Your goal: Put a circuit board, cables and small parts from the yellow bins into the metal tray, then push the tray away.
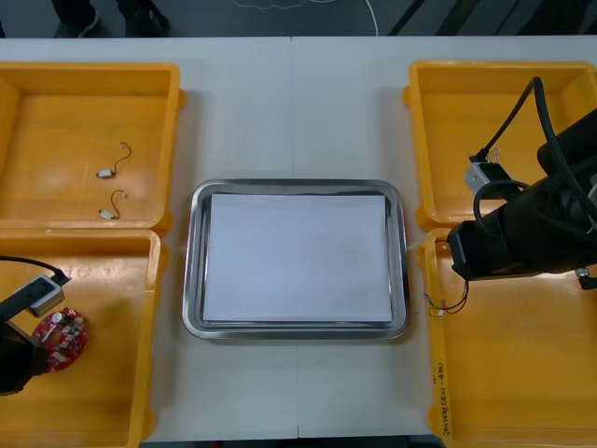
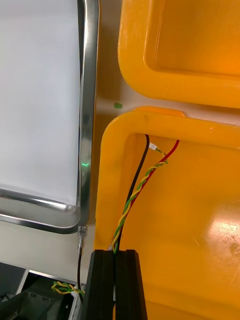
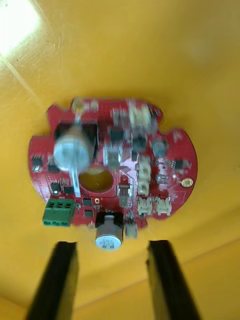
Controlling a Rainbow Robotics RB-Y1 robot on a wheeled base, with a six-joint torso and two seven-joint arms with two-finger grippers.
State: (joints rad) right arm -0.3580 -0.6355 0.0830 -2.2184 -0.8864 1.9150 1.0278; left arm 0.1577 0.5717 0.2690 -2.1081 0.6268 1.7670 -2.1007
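L gripper is down in the near-left yellow bin, fingers wide apart w/ nothing between them. The round red circuit board lies flat on that bin's floor just ahead of the tips; I can't tell if they touch it. Far-left bin has two small metal parts w/ curly wire tails, lying apart from each other. Metal tray sits mid-table btwn the bins, white inside. R gripper is at the tray-side wall of the near-right bin, fingers pinched together on the red and yellow cable. The cable runs from the tips toward the bin's corner, w/ a black lead alongside.
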